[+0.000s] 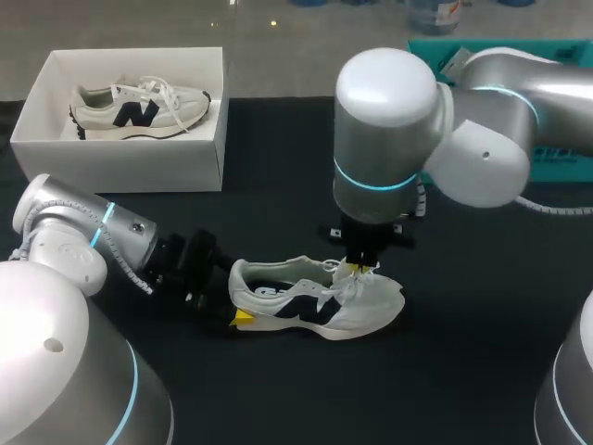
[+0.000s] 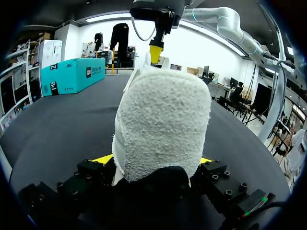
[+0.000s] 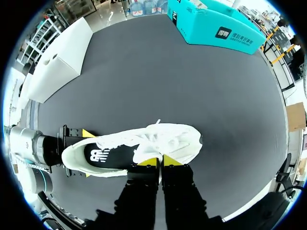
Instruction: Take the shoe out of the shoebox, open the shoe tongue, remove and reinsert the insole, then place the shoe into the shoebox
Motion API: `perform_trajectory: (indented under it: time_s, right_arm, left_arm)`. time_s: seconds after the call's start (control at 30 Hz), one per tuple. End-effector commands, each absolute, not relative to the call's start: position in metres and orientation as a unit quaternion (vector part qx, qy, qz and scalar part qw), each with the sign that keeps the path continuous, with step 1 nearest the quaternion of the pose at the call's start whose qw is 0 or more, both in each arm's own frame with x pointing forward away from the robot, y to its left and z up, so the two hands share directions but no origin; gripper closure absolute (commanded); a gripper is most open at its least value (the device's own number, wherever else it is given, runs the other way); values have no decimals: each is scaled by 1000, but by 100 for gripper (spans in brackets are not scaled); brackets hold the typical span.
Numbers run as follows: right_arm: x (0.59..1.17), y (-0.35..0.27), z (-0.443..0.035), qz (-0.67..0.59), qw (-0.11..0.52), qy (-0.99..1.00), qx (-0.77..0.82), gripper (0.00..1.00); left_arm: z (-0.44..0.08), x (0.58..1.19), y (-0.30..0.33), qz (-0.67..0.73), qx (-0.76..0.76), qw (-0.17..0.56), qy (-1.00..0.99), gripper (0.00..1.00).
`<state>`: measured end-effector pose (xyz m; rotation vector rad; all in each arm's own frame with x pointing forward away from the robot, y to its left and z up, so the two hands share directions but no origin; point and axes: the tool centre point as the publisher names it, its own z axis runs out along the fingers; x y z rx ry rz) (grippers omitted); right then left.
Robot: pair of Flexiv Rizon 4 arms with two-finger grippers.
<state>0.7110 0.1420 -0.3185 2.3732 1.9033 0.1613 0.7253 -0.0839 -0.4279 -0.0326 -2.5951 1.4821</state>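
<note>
**Head view.** Shoe (image 1: 315, 301) is out of the box and stands on its sole on the surface (image 1: 463, 362) near centre, heel to 9 o'clock, toe to 3. Left hand (image 1: 238, 301) is clenched on the heel. Right hand (image 1: 359, 269) comes straight down onto the laces; it is shut on the tongue. Shoebox (image 1: 130, 158) sits at 10 o'clock, well apart, with a second shoe (image 1: 139, 108) inside.
Risk: the second shoe takes up much of the box floor, so the return could jam or land on top of it.

**Left wrist view.** Heel (image 2: 163, 129) sits between the yellow tips, one against each side, a two-sided hold. Right hand (image 2: 156, 51) is ahead, over the shoe's mouth.
Risk: the heel collar looks soft, so an upward pull at the tongue could pivot the shoe or drag it free.

**Right wrist view.** Right hand (image 3: 160, 160) is at the tongue (image 3: 144, 152), with the laces (image 3: 165, 132) just ahead of it. It is shut on the tongue.
Risk: if it lets go of the tongue, the mouth would not widen and the insole would be out of reach. Too hard a pull could lift the toe off the surface.
</note>
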Motion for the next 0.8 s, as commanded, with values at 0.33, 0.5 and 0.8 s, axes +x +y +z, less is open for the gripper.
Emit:
perform_trajectory:
  time_s: [0.33, 0.5, 0.8]
  right_arm:
    - [702, 97, -342, 192, -66, 590, 781, 100]
    - [710, 91, -349, 178, -79, 589, 784, 100]
    - [721, 89, -363, 145, -111, 582, 792, 100]
  left_arm:
    - [-431, 726, -86, 493, -11, 78, -866, 100]
    - [-431, 726, -86, 493, -11, 78, -866, 100]
    - [-431, 726, -86, 493, -11, 78, -866, 100]
